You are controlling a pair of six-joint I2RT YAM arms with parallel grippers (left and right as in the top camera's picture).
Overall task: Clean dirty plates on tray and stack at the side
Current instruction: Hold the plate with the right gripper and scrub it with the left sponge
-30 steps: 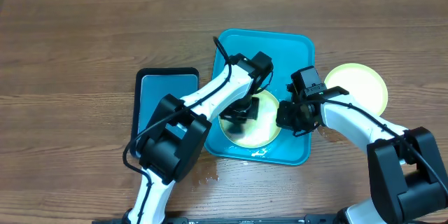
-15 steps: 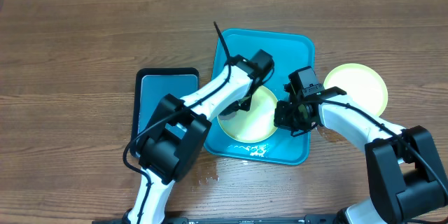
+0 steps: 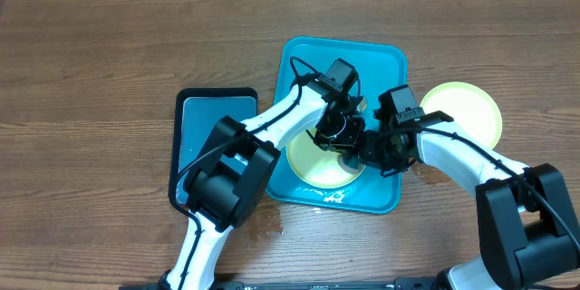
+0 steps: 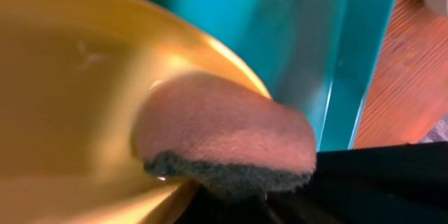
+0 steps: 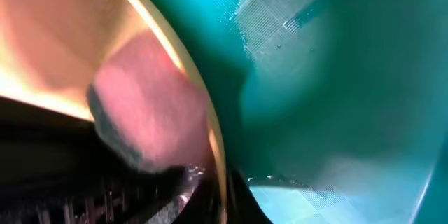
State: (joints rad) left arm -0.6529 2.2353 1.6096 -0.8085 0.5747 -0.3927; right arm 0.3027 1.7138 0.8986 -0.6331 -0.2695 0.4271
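Left wrist, sponge pressed on plate; teal tray wall beside

From my remote station: the wooden table carries a teal tray, a black-edged tray and two lime-rimmed plates.

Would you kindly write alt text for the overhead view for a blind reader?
Two robot arms meet over a lime-rimmed plate on a teal tray, left hand and right hand close together. A second plate lies on the wooden table right of it.
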